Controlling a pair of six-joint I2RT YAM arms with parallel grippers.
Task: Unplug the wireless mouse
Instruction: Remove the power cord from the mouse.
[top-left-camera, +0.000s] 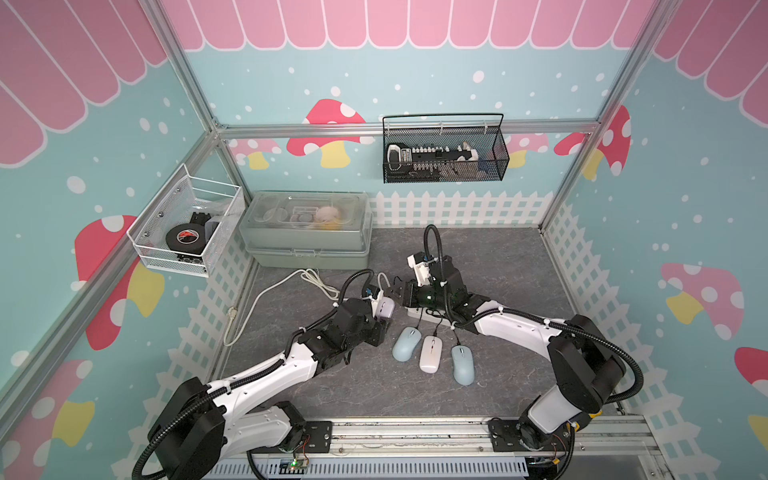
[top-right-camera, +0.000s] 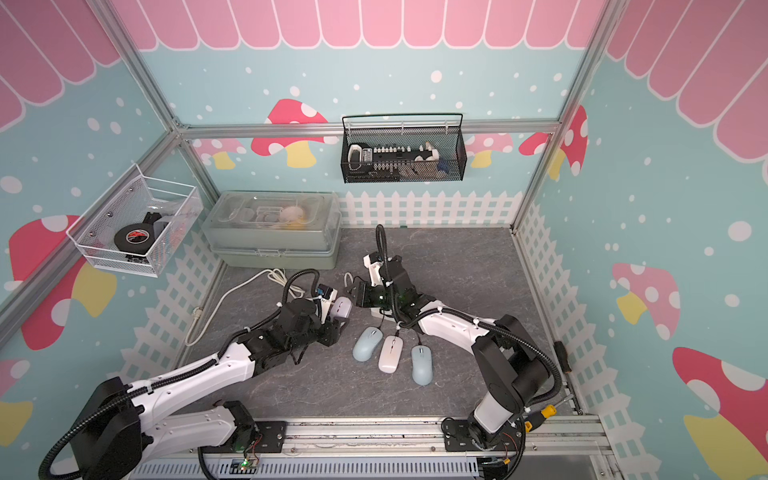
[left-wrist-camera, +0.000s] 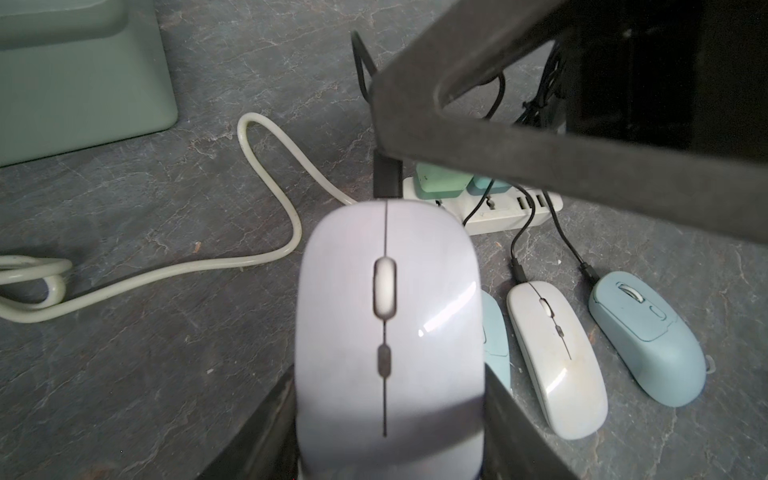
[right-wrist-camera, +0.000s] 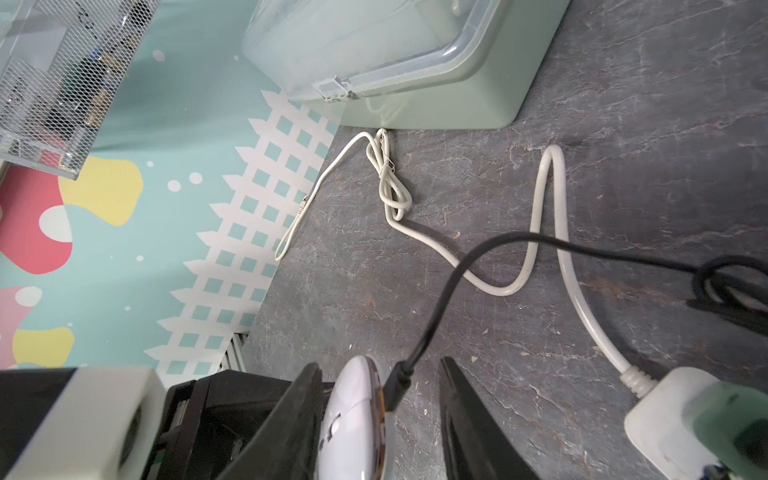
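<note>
- In both top views, the left gripper (top-left-camera: 380, 312) is pinching the lilac mouse (top-left-camera: 387, 306) near the table's middle. The right gripper (top-left-camera: 400, 291) is facing it from 1 o'clock. Three other mice (top-left-camera: 430, 353) are lying at 5 o'clock.
- In the left wrist view, the lilac mouse (left-wrist-camera: 388, 324) is sitting clamped between both fingers (left-wrist-camera: 266, 432), with the power strip (left-wrist-camera: 498, 214) lying beyond it.
- In the right wrist view, the right gripper's (right-wrist-camera: 378, 368) jaws are standing spread either side of the mouse's nose and the black plug (right-wrist-camera: 399, 384), apparently touching neither.
- The plug is still sitting in its port. The mouse is secured, but gripping and pulling the plug are still waiting.
</note>
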